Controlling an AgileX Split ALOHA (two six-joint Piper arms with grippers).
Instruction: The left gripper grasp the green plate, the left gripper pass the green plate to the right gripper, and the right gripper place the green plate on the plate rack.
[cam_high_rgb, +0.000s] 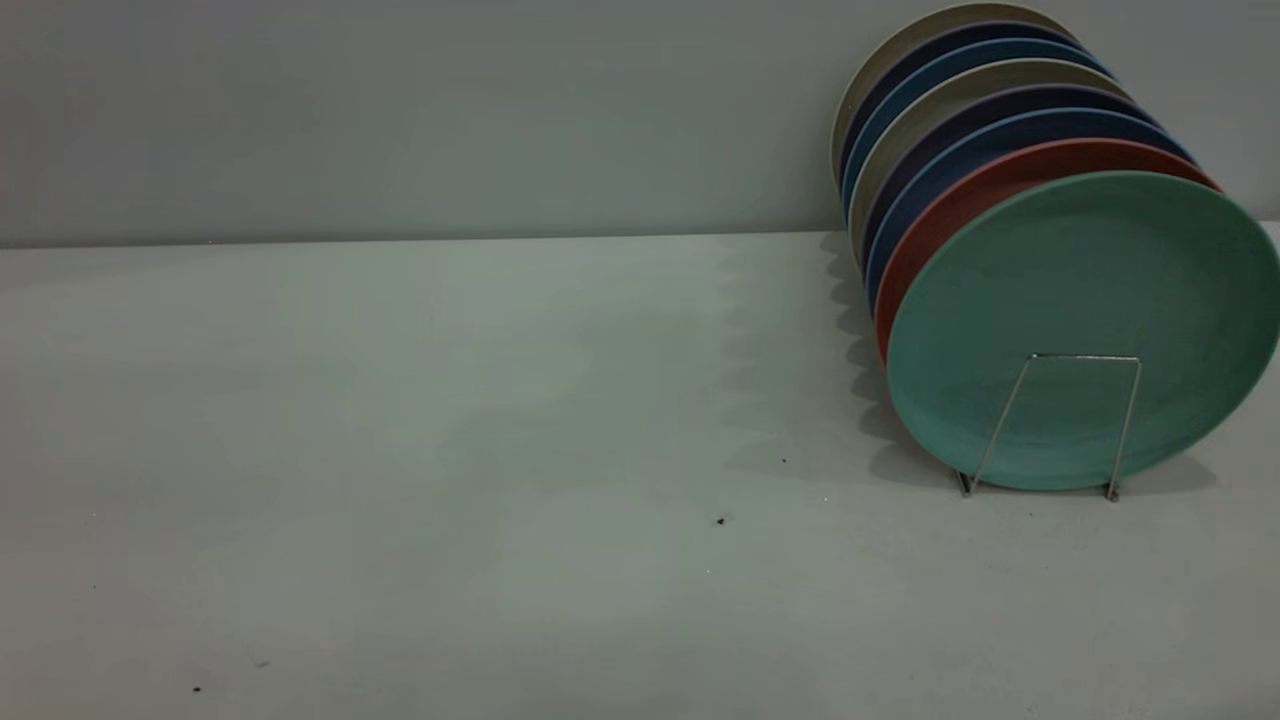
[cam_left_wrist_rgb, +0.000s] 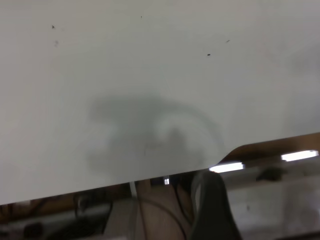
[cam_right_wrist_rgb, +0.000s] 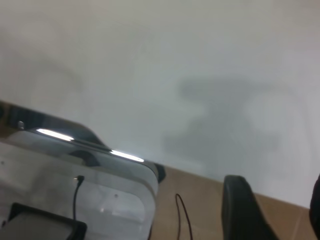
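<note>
The green plate (cam_high_rgb: 1090, 300) stands upright on the plate rack (cam_high_rgb: 1085, 356) at the right of the table, frontmost in a row of several plates, just in front of a salmon-red plate (cam_high_rgb: 960, 205). A silver wire loop of the rack crosses its lower face. Neither gripper shows in the exterior view. My left gripper (cam_left_wrist_rgb: 248, 200) hangs over the table's edge, and only one dark finger (cam_left_wrist_rgb: 212, 205) shows, with a wide empty space beside it. My right gripper (cam_right_wrist_rgb: 277, 192) is open and empty, also over a table edge, with two dark fingers (cam_right_wrist_rgb: 242, 210) in view, one only at the right edge.
Behind the green plate stand dark blue, purple and beige plates (cam_high_rgb: 960, 110), leaning toward the back wall. The white table (cam_high_rgb: 450, 450) spreads left of the rack. In the right wrist view a grey-white casing (cam_right_wrist_rgb: 115, 195) and a cable (cam_right_wrist_rgb: 182, 220) lie beyond the table edge.
</note>
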